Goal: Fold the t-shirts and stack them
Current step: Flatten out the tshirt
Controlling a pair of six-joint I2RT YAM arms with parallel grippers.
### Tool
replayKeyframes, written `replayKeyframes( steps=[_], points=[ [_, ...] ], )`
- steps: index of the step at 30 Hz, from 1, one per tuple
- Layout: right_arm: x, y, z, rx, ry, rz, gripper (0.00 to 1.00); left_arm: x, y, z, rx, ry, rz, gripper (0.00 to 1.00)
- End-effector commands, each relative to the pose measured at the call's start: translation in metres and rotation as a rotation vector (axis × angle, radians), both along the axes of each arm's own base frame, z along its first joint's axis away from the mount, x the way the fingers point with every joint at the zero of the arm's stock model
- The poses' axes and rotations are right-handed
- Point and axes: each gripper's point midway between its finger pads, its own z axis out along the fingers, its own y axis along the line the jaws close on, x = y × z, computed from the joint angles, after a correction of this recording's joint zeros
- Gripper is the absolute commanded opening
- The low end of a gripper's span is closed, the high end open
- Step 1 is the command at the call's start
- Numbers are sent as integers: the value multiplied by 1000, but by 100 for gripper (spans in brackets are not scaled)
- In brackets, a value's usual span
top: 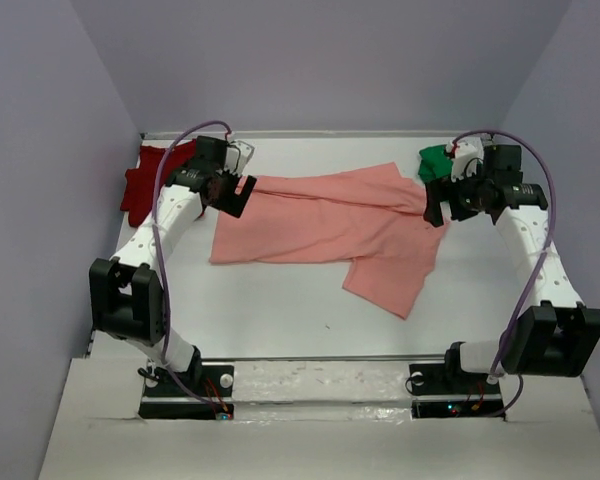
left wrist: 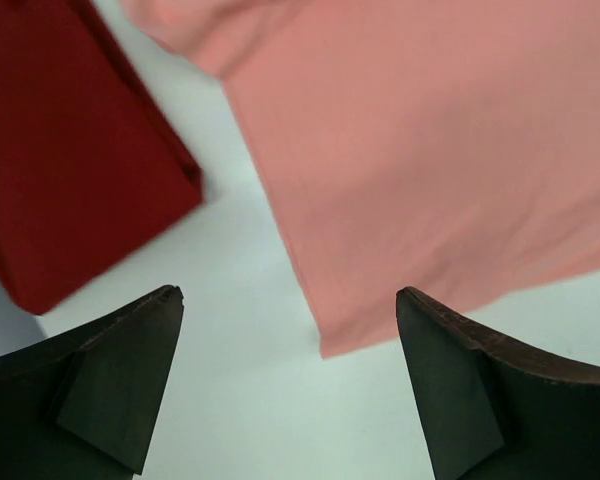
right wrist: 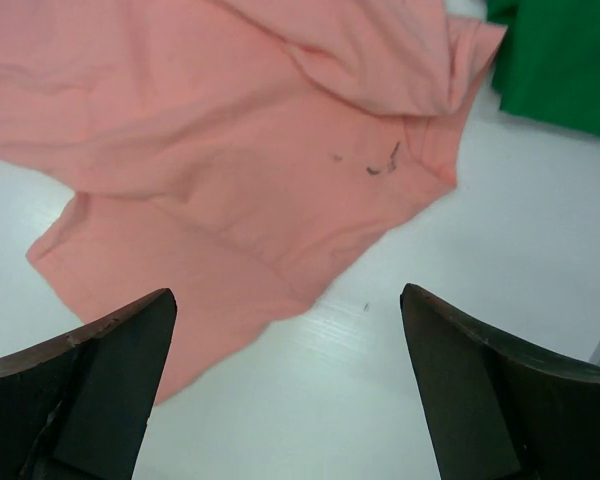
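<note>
T-shirts are my job, three of them. The salmon-pink t-shirt (top: pixel 325 225) lies spread and rumpled across the middle of the table (top: pixel 280 310), with one part trailing toward my bases on the right. The dark red t-shirt (top: pixel 145 185) is folded in the far left corner. The bright green t-shirt (top: pixel 436 160) is bunched at the far right.

My left gripper (left wrist: pixel 290 300) hangs over the pink shirt's left edge, jaws spread wide with nothing between them. Below it I see a pink corner on bare table, and the red cloth just beside. My right gripper (right wrist: pixel 288 300) is just as wide and empty above the shirt's right end, where a flap of cloth lies folded over.

I judge this cloth thin, light and limp. It will sag from any pinch and drag along the surface. I would take it at two outer points at once, a corner or hem on each side, so it hangs flat between my arms. A pinch in the middle would only bunch it. At the folded flap I might catch two layers, so I would choose a single edge there.
</note>
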Motion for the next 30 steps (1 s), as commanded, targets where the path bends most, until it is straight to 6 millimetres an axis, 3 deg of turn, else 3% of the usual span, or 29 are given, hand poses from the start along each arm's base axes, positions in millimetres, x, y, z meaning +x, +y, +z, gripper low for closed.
replayKeyframes(
  steps=[1,6,11,15,22,30],
  points=[
    [-43,4,-41,36,209,-17,99,-70,-7,-76,-25,347,-103,99],
    [-60,10,-73,72,349,-5,98,-98,-10,-125,-50,523,-103,99],
    [-64,15,-91,103,421,-4,98,-100,-4,-144,-18,557,-77,99],
    [-67,14,-103,102,464,-4,98,-99,0,-147,5,556,-62,99],
    [-72,13,-116,96,502,-2,98,-96,25,-145,121,500,11,99],
    [-71,12,-115,90,494,-4,97,-106,43,-151,203,490,27,99]
  ],
)
